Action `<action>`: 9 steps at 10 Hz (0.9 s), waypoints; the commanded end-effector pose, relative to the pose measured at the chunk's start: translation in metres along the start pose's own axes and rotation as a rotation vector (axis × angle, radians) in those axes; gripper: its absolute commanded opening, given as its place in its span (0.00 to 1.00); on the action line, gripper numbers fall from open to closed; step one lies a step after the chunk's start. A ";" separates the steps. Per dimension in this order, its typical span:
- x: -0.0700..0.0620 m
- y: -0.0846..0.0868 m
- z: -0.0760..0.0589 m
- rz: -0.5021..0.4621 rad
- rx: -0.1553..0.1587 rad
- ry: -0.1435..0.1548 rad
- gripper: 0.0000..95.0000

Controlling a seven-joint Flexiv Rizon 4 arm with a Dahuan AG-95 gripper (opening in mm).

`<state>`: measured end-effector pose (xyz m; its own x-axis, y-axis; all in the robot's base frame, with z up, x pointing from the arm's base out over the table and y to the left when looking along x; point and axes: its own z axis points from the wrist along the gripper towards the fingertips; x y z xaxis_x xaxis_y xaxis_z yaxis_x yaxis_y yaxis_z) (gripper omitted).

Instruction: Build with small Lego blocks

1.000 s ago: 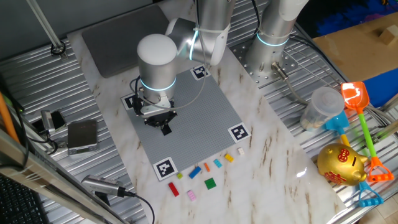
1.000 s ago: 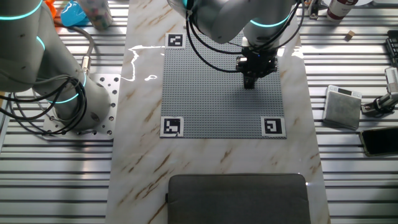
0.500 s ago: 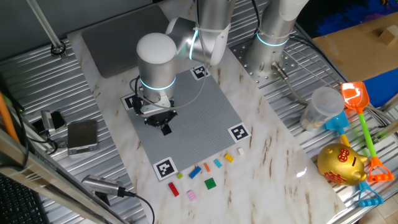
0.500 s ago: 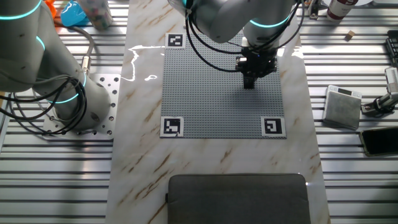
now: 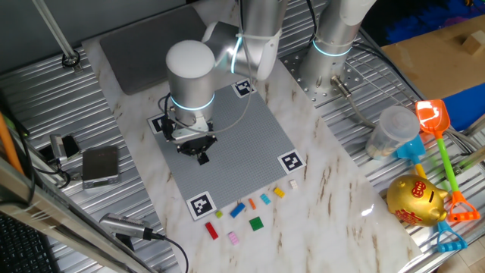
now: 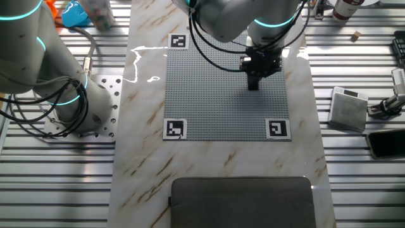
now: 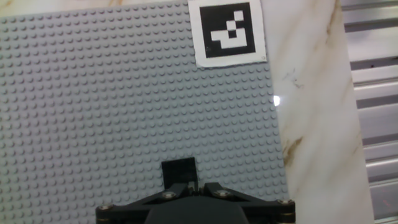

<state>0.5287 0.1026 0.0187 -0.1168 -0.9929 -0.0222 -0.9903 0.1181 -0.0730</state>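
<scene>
My gripper [image 5: 201, 157] stands low over the left part of the grey studded baseplate [image 5: 242, 136], its fingers shut. The hand view shows the black fingertips of the gripper [image 7: 188, 186], a little above the studs of the baseplate [image 7: 93, 93]. From the other side, the gripper [image 6: 254, 84] points down at the baseplate [image 6: 215, 95]. Several loose small Lego blocks lie on the marble in front of the plate, among them red [image 5: 211, 232], green [image 5: 256, 223] and blue [image 5: 238, 209].
A black-and-white marker [image 7: 227, 32] sits at the plate corner near the gripper. A second arm's base [image 5: 333, 53] stands behind the plate. A dark grey pad [image 6: 243, 202], a small grey box [image 5: 100, 164], a plastic cup [image 5: 394, 129] and a gold piggy bank [image 5: 415, 199] surround the marble.
</scene>
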 end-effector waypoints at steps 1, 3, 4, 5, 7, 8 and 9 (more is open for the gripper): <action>-0.004 0.001 0.002 0.001 0.006 0.000 0.00; -0.006 0.003 0.004 -0.001 0.007 0.000 0.00; -0.008 0.004 0.005 -0.003 0.008 -0.002 0.00; -0.009 0.006 0.006 -0.006 0.009 -0.003 0.00; -0.010 0.007 0.006 -0.018 0.010 -0.004 0.00; -0.010 0.010 0.009 -0.016 0.013 -0.008 0.00; -0.010 0.012 0.011 -0.016 0.021 -0.007 0.00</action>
<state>0.5178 0.1150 0.0135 -0.1018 -0.9944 -0.0286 -0.9904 0.1040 -0.0909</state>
